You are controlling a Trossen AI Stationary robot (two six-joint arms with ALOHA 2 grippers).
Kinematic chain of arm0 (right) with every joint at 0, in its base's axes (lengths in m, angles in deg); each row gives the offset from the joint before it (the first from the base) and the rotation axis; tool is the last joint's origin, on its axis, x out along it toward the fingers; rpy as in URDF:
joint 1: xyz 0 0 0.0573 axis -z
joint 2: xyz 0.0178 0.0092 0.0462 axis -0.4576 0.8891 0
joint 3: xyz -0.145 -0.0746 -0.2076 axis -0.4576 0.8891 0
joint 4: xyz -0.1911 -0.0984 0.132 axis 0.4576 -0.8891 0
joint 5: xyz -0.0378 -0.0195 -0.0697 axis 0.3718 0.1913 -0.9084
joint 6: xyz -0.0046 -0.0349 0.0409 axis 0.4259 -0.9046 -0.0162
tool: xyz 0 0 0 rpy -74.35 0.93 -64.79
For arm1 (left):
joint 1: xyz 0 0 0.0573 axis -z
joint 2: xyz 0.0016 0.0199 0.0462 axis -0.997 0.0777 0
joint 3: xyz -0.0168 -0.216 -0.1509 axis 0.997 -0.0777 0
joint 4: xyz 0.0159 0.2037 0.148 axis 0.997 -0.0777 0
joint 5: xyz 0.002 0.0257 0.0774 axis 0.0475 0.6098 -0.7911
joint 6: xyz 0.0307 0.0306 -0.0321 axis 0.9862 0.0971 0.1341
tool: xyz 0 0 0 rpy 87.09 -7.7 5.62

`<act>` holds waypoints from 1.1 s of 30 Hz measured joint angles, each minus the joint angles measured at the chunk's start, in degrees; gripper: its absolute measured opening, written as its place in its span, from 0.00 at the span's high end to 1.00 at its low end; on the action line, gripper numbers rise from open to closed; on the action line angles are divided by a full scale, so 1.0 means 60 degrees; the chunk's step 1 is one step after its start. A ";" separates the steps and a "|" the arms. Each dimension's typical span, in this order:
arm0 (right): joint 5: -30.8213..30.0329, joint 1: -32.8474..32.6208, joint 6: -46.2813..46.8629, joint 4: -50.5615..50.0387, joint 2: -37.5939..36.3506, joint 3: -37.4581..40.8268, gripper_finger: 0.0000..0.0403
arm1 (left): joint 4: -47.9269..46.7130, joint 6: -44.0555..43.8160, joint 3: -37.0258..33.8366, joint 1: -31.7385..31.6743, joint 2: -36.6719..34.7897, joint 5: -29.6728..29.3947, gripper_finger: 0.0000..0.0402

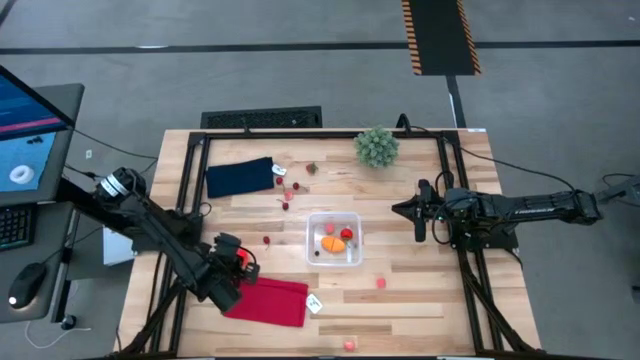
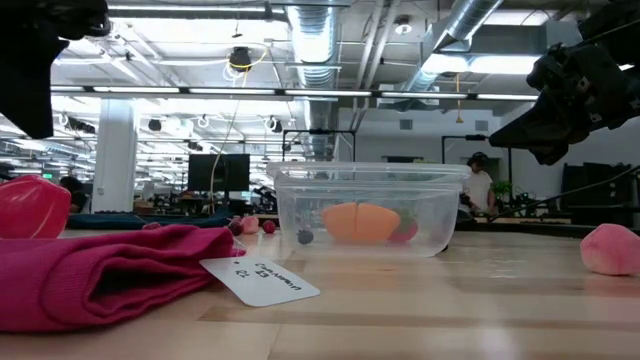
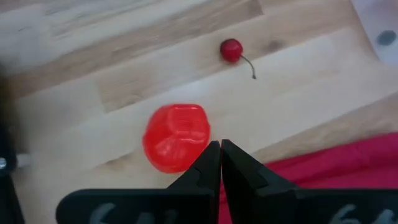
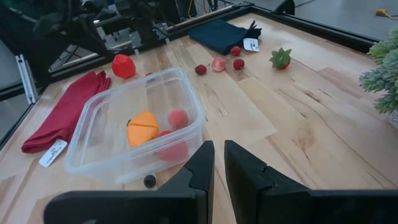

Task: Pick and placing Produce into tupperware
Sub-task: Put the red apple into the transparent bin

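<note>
The clear tupperware (image 1: 335, 240) stands mid-table, holding an orange piece (image 4: 143, 127) and red ones. Small red and pink produce lies scattered on the wood: a cherry (image 3: 231, 50), a strawberry (image 1: 312, 168), pink pieces (image 1: 380, 283) near the front. A larger red toy vegetable (image 3: 176, 137) rests on the table beside the red cloth (image 1: 268, 300). My left gripper (image 3: 221, 155) is shut, pointing steeply down, with its tips in the air above that red piece's edge. My right gripper (image 1: 418, 212) is shut and hovers right of the tupperware, holding nothing. My left gripper's shut fingertips are in the air above the red toy vegetable's side nearest the red cloth (image 3: 202, 149). Nothing is between the fingers. The tips do not touch the piece, which lies on the table.
A navy cloth (image 1: 240, 177) lies at the far left, and a green spiky plant ball (image 1: 377, 147) sits at the far middle. A white tag (image 2: 260, 280) lies by the red cloth's corner. Black frame rails (image 1: 190, 180) run along the table's sides.
</note>
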 joint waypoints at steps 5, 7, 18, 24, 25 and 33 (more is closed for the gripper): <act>0.0000 0.0000 0.0000 0.0000 0.0002 -0.0001 0.85 | 0.0425 -0.0065 0.0000 -0.0022 0.0000 0.0244 0.99; 0.0000 0.0000 0.0000 0.0000 -0.0002 0.0000 0.85 | 0.0580 -0.0073 0.0000 -0.0012 0.0000 0.0019 0.99; 0.0000 0.0000 0.0000 0.0000 0.0002 -0.0001 0.85 | 0.0650 -0.0717 0.0002 -0.0023 0.0000 -0.0125 0.96; -0.0001 0.0000 0.0000 0.0000 -0.0001 -0.0001 0.85 | 0.0463 -0.0851 0.0004 -0.0023 0.0011 0.0145 0.78; 0.0000 0.0000 0.0000 0.0000 0.0000 0.0001 0.85 | 0.0360 -0.0943 0.0004 -0.0019 0.0011 0.0166 0.74; 0.0000 0.0000 0.0000 0.0000 -0.0002 0.0000 0.85 | -0.0179 -0.1541 0.0004 -0.0021 0.0015 0.0957 0.47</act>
